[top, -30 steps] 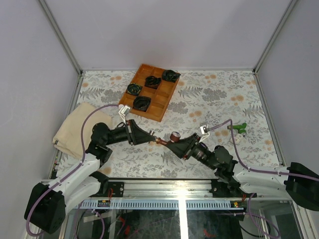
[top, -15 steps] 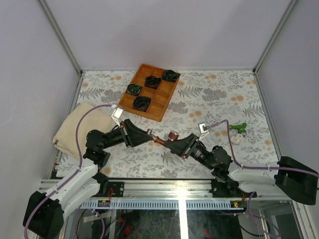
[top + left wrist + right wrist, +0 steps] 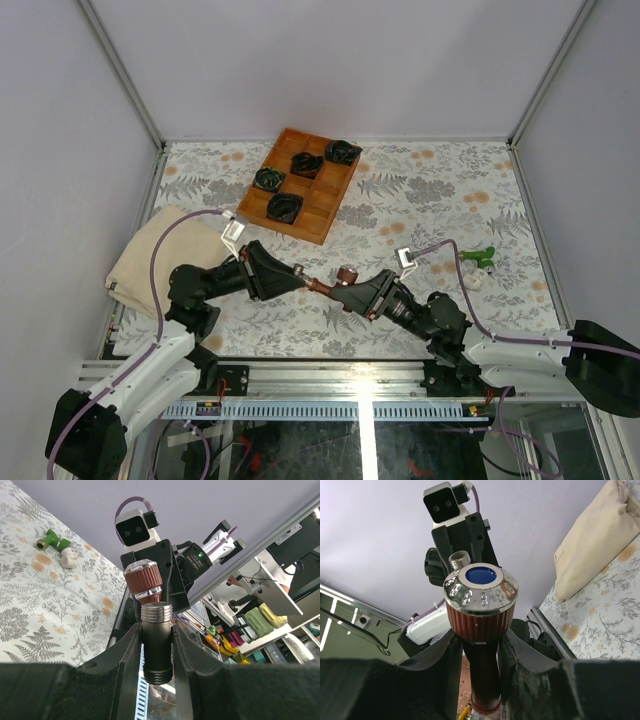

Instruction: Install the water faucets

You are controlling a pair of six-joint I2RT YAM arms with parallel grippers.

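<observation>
The dark red-brown faucet (image 3: 345,277) with a ribbed knob and silvery cap (image 3: 481,592) is held by its stem in my shut right gripper (image 3: 340,290) (image 3: 480,645) above the table's middle front. My left gripper (image 3: 298,277) (image 3: 157,630) is shut on a short black pipe piece (image 3: 157,650) whose silvery threaded end (image 3: 156,612) points up beside the faucet's knob (image 3: 143,577). The two pieces are close together; I cannot tell if they are joined. The bright green faucet (image 3: 483,257) (image 3: 51,540) lies on the table at the right.
A small white piece (image 3: 475,281) (image 3: 69,558) lies beside the green faucet. A wooden tray (image 3: 322,205) at the back holds several black-and-green coiled bundles (image 3: 284,208). A folded beige cloth (image 3: 150,258) (image 3: 590,545) lies at the left.
Both arms have risen a little. The left wrist has drawn back slightly. The faucet and pipe piece stay close together between the grippers.
</observation>
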